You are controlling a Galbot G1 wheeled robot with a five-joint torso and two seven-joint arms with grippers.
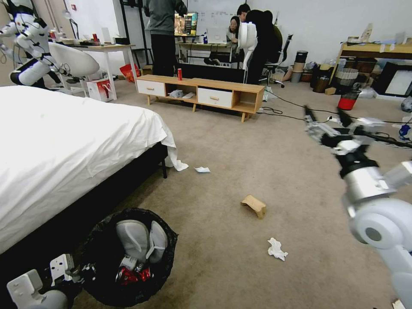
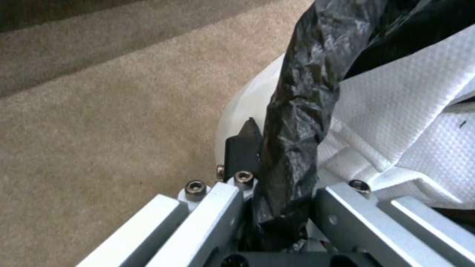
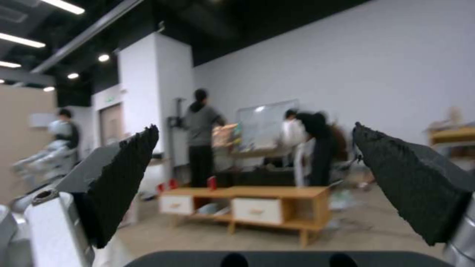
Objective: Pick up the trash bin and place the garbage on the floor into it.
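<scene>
The trash bin, lined with a crinkly black bag, is at the lower left beside the bed and holds white tissues and red wrappers. My left gripper is shut on its rim. In the left wrist view the black pad presses the pale bin wall from outside, with the bag pinched and a tissue inside. Garbage lies on the floor: a tan cardboard piece, a white tissue and a paper scrap. My right gripper is raised at the right, open and holding nothing.
A bed with a white sheet fills the left. A low wooden cabinet with a red can stands at the back. A small red bin and black cables lie at the far right. Another robot stands at the back left.
</scene>
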